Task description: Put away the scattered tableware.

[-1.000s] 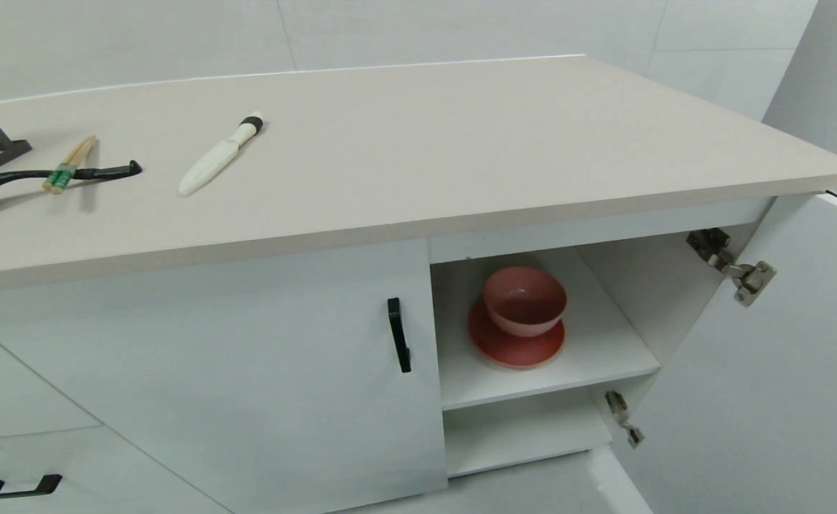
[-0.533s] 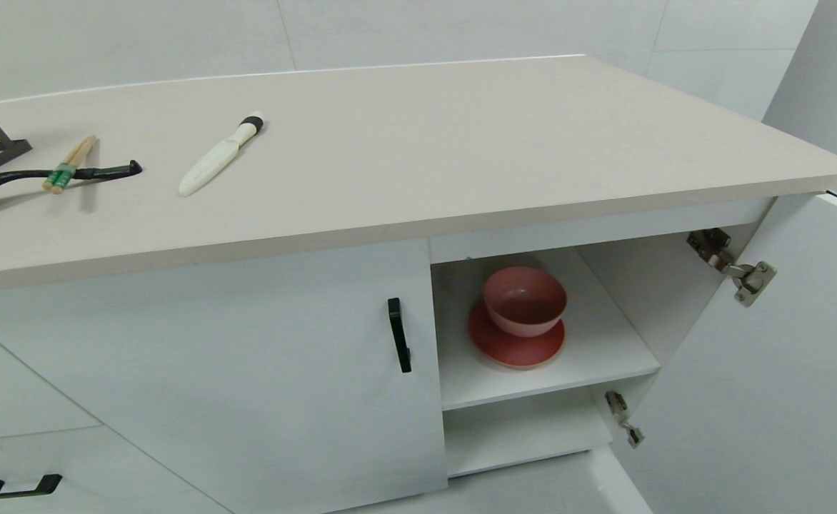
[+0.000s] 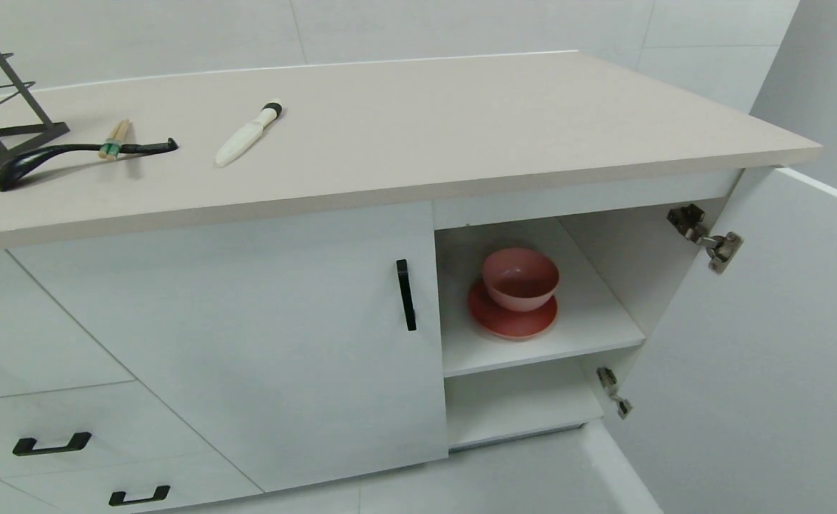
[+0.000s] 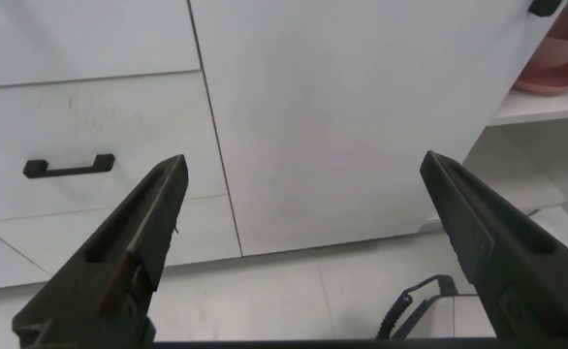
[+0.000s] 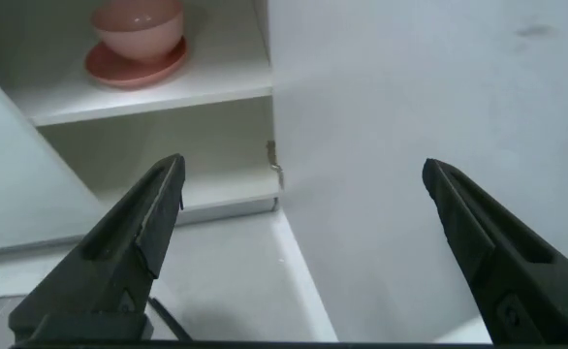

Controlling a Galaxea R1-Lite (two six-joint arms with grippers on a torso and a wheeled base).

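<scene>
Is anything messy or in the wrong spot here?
Yes. A ladle, chopsticks and a knife lie loose on the counter, the chopsticks resting across the ladle's handle. The right door stands open; inside, a bowl sits neatly on a plate. Nothing looks spilled or broken.

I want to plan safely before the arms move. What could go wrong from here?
The chopsticks seem to rest across the black ladle, so lifting either may roll the other. The open cabinet door stands wide, and an arm might hit it. The bowl sits on the plate and could be knocked.
</scene>
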